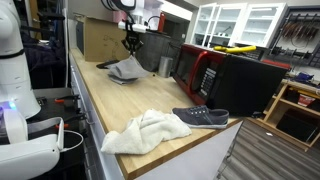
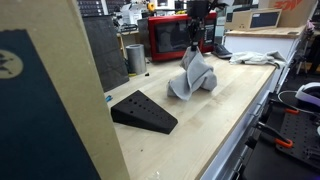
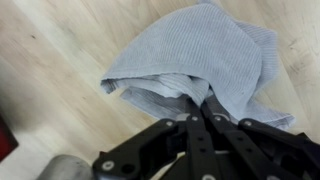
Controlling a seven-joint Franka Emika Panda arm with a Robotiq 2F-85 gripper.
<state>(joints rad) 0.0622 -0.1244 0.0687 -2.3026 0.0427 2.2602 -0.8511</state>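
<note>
my gripper (image 3: pixel 204 104) is clenched on a fold of the grey cloth (image 3: pixel 195 55); this thin pinch may slip, dropping it onto the table (image 3: pixel 60 60).

I've got the gray cloth (image 2: pixel 193 78) pulled up into a crumpled peak. Its top is pinched in my hand (image 2: pixel 196 47) and its lower folds rest on the light wooden desk (image 2: pixel 205 130). In the wrist view it shows as soft ribbed fabric, bunched and folded over itself.
</note>
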